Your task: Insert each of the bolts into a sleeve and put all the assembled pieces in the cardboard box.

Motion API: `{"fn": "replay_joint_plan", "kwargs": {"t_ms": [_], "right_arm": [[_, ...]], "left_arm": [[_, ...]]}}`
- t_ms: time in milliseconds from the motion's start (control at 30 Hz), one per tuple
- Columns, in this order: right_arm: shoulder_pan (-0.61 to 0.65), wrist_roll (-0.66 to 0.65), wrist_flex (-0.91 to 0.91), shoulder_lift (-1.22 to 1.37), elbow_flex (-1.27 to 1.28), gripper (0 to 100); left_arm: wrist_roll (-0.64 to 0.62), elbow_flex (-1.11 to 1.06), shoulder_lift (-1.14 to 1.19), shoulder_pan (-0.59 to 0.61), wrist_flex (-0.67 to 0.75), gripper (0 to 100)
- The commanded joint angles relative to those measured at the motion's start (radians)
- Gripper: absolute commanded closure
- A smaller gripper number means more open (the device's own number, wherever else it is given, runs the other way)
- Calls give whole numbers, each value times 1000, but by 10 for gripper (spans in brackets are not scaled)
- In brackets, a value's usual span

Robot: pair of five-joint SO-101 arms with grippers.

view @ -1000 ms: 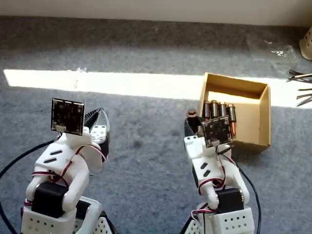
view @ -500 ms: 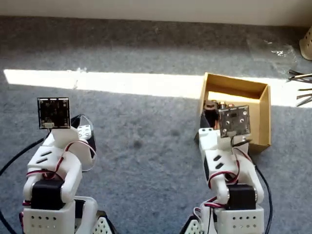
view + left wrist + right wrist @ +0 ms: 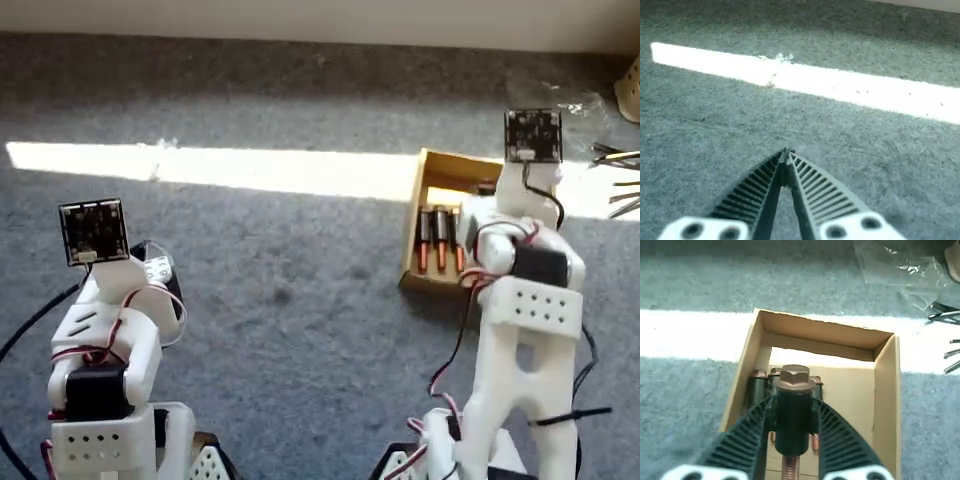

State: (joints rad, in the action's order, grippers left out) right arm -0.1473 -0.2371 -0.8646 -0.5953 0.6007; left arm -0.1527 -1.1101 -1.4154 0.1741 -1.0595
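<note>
Over on the left, the left gripper [image 3: 786, 156] is pinched fully together with nothing in it, poised above grey carpet [image 3: 880, 145] near the bright sun strip [image 3: 850, 87]. From the high view its fingers are tucked under the wrist and hard to make out. Moving right to the cardboard box [image 3: 437, 163]: the right arm [image 3: 525, 300] covers its right half there, but three assembled pieces [image 3: 440, 240] show side by side along its left wall, long axes running near-to-far, copper threaded ends toward the arm bases. The right wrist view fills in the rest: right gripper [image 3: 793, 402] clamped on a bolt-and-sleeve piece [image 3: 792, 425] above the box, hex head out past the fingertips, thread trailing back toward the wrist
</note>
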Motion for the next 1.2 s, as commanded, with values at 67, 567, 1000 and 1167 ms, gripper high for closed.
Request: {"fn": "replay_joint_plan", "kwargs": {"t_ms": [67, 567, 1000, 1167], "right_arm": [[-54, -37, -2, 231, -188, 995], [-114, -38, -2, 762, -570, 995], [-147, -100, -2, 969, -645, 995], [-133, -101, -90, 980, -648, 995]], "left_arm": [[-3, -2, -4, 8, 31, 994], [-3, -108, -5, 7, 141, 994], [-3, -108, -5, 7, 141, 994], [-3, -108, -5, 7, 141, 994]]}}
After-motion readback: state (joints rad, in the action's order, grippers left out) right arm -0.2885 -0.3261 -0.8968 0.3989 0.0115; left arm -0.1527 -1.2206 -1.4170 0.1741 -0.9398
